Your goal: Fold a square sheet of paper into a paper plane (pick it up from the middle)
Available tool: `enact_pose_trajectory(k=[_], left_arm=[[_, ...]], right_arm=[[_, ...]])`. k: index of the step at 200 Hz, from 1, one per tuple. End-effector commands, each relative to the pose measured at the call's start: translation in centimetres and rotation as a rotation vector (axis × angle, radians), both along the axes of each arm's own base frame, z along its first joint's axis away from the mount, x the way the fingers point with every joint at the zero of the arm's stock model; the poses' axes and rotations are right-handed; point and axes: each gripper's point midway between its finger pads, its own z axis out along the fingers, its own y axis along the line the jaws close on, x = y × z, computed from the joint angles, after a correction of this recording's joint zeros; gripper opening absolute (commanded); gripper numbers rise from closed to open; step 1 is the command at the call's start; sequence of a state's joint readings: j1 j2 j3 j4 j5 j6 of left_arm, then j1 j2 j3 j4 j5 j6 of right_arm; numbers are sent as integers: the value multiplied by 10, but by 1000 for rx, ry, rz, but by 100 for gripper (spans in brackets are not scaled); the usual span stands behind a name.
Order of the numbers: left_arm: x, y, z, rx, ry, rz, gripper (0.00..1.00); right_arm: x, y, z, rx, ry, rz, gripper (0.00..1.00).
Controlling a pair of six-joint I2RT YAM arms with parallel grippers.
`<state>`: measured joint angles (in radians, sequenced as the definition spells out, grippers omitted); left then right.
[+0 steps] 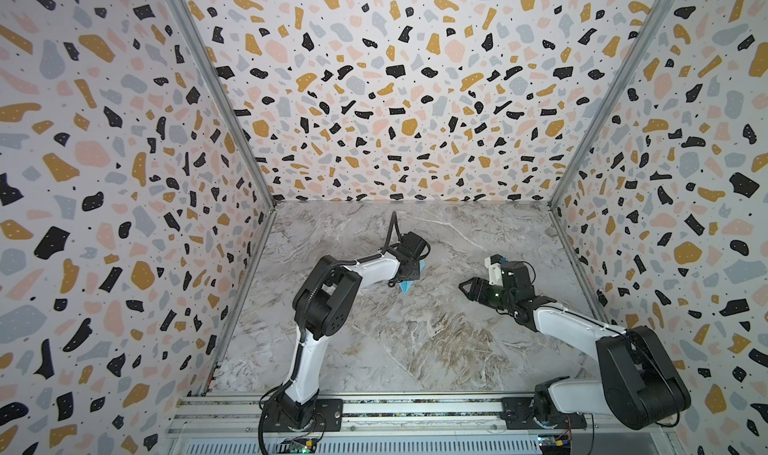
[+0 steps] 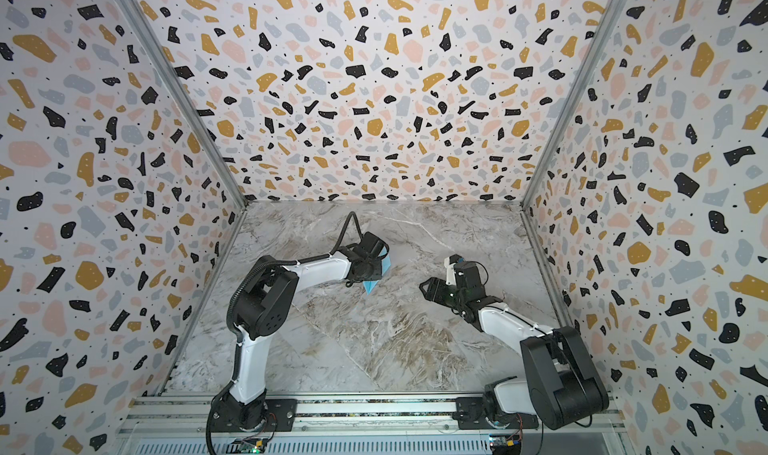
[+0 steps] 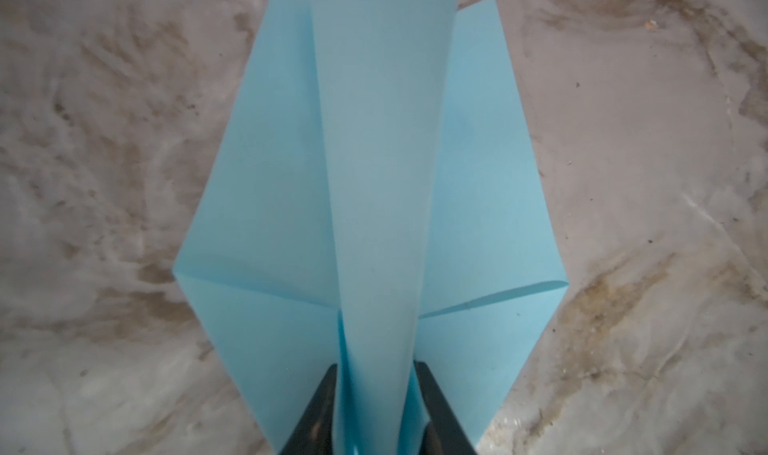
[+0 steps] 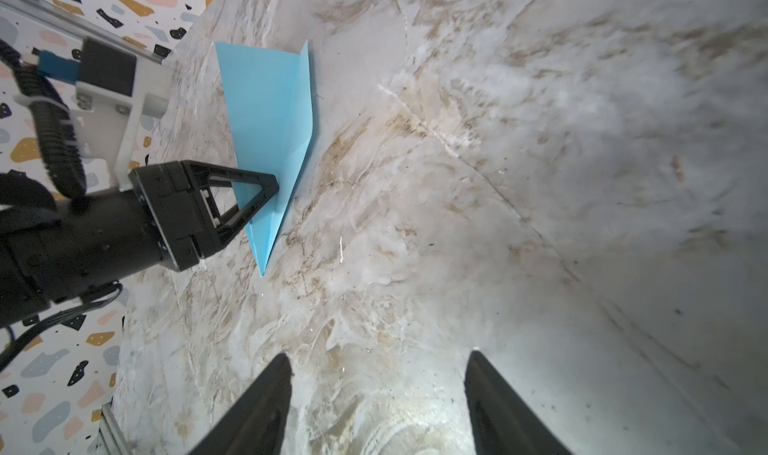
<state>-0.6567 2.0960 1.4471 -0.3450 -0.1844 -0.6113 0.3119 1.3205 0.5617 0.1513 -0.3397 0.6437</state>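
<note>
Marble tabletop (image 1: 415, 349) lies under both my arms. My right gripper (image 4: 380, 359) hangs over bare stone, its fingers wide apart and holding nothing. My left gripper (image 3: 376, 367) has its fingers (image 3: 324, 407) partly apart, flanking the raised centre fold of the paper plane (image 3: 374, 162) near its pointed nose. Whether they pinch it I cannot tell. In both top views my left wrist hides most of the plane.

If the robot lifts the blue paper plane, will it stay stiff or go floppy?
Probably floppy: the paper plane looks thin, and its middle fold puffs open between the fingers of the left gripper. Likely light too, so a push might slide it across the smooth table.
</note>
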Motion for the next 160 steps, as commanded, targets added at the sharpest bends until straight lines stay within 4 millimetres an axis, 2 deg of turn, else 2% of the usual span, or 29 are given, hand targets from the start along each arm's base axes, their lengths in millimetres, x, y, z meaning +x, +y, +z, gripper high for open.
enact_pose_trajectory(k=[1,19,38,55,64,85,103,118,130,146,160], left_arm=[[10,-6,60,-99,-96,17,38],[13,4,102,-135,-177,45,47],[15,31,136,-140,-269,108,57],[17,67,160,-130,-350,172,65],[17,91,172,-97,-405,221,72],[11,153,195,24,-561,354,86],[-3,208,199,130,-667,497,95],[-19,252,187,192,-707,608,98],[-31,283,176,227,-725,688,98],[-46,313,163,271,-756,761,99],[-57,328,153,307,-781,774,100]], right_arm=[[19,-14,46,-70,-120,-46,74],[30,-25,79,-112,-204,-81,80],[42,-42,116,-189,-308,-131,87],[52,-60,146,-273,-409,-193,94],[56,-71,158,-322,-464,-230,95],[66,-105,169,-419,-553,-357,97],[70,-129,157,-474,-597,-421,97],[69,-149,141,-529,-631,-481,98],[65,-161,120,-563,-637,-499,98],[59,-172,93,-584,-635,-507,98],[53,-174,70,-580,-628,-487,99]])
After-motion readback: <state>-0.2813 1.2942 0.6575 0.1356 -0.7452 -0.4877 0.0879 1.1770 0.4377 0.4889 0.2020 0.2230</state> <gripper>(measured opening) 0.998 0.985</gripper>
